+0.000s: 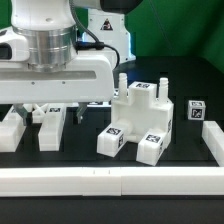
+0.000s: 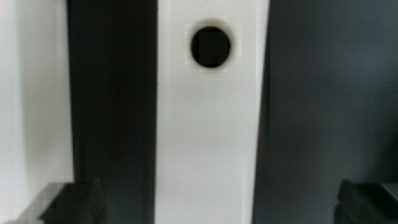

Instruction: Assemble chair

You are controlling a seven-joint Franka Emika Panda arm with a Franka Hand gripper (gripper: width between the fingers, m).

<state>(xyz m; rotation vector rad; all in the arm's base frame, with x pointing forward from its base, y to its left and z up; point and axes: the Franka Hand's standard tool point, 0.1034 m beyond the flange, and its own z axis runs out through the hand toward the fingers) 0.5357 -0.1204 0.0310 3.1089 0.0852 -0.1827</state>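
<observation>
The gripper (image 2: 205, 206) stands wide open. Its dark fingers (image 2: 39, 205) sit at either side of the wrist view, well clear of the white bar (image 2: 210, 130) that runs between them. The bar is smooth matt plastic with straight edges and one dark oval hole (image 2: 210, 45) near one end (how high the fingers hang above it cannot be told).

In the exterior view the blocky chair section (image 1: 140, 120) rests near the middle of the black table (image 1: 85, 150). It is made of chunky white slabs, with round pegs standing up and square black-and-white tags on its faces. A small tagged cube (image 1: 195, 110) sits apart at the exterior view's right. A squat block (image 1: 12, 130) and a tagged block (image 1: 50, 128) lie below the glossy robot body (image 1: 50, 40). A plain long rail (image 1: 110, 182) lines the front edge.
</observation>
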